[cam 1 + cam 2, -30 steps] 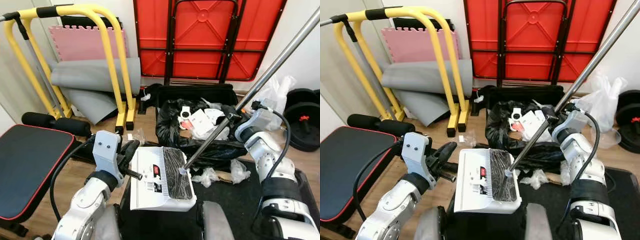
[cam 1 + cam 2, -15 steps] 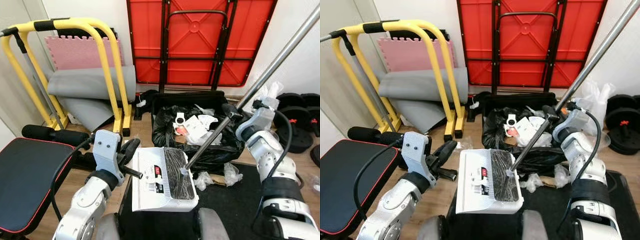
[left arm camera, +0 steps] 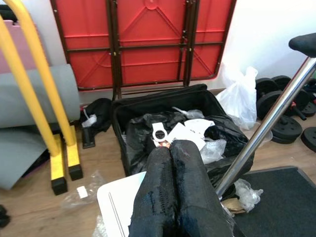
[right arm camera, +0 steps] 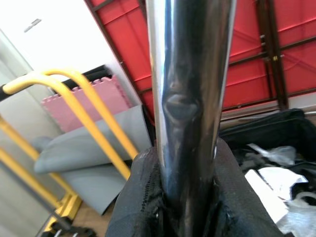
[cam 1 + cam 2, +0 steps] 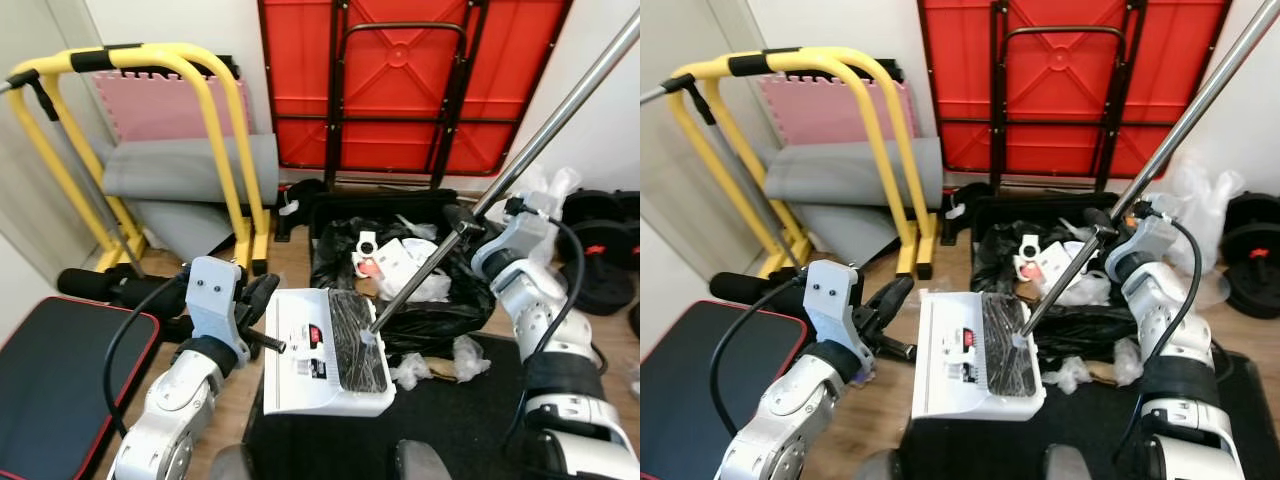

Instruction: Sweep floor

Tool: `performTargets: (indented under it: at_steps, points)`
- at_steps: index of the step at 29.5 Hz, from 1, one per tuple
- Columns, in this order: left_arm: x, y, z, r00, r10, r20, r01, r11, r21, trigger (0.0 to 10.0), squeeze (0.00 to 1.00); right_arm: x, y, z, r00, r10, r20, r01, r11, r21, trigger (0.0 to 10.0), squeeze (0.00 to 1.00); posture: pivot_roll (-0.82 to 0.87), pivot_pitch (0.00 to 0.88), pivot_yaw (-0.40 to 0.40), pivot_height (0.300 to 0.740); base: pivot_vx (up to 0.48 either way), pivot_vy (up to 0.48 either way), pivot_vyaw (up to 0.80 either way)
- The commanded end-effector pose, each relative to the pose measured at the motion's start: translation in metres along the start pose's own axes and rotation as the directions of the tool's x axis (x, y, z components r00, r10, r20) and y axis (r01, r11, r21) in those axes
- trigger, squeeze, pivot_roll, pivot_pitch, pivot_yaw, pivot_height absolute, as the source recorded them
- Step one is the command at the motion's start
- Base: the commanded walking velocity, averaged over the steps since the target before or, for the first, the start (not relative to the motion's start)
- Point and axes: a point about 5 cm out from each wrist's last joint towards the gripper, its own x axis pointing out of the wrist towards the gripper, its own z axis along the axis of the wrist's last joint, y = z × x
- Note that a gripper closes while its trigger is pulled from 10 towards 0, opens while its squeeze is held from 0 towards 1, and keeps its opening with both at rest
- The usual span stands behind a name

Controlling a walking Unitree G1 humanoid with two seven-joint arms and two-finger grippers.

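A white dustpan [image 5: 300, 365] hangs low over the edge of a black mat [image 5: 480, 420], and my left gripper [image 5: 258, 300] is shut on nothing. The pan's black hollow lies under clear film. The dustpan's silver pole [image 5: 545, 140] rises to the upper right, and my right gripper [image 5: 462, 222] is shut on the pole partway up. In the left wrist view the two black fingers [image 3: 173, 187] lie pressed together over the white pan [image 3: 113, 200]. The right wrist view has the pole [image 4: 190, 74] clamped between the fingers.
An open black case lined with a bin bag [image 5: 420, 265] full of paper waste stands just beyond the pan. Crumpled plastic scraps [image 5: 468, 355] lie on the mat. A yellow frame [image 5: 215, 110], grey rolled mats [image 5: 180, 165], red folded table [image 5: 400, 80], padded bench [image 5: 50, 390] and weights [image 5: 600, 250] crowd around.
The head camera has shifted, so the bench sits lower left and more floor shows. My right gripper keeps its hold on the dustpan's pole, and my left stays empty.
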Motion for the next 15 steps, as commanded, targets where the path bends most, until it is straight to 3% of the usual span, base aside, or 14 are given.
performTargets:
  at_steps: [1, 15]
  points:
    - [-0.0013, 0.0031, -0.0022, 1.000, 0.008, -0.013, -0.008, 1.000, 0.011, 10.0, 0.00, 0.0027, 0.0100, 0.0136, 0.997, 0.043, 0.069, -0.043, 0.999, 0.003, 10.0, 0.00, -0.09, 0.000, -0.026, 0.695, 0.000, 0.000, 0.00]
    - [-0.0011, 0.0022, -0.0020, 1.000, -0.001, -0.008, 0.001, 1.000, 0.015, 10.0, 0.00, 0.0025, 0.0124, 0.0104, 0.997, 0.052, 0.060, -0.053, 0.999, 0.004, 10.0, 0.00, -0.09, 0.000, -0.027, 0.740, 0.000, 0.000, 0.00]
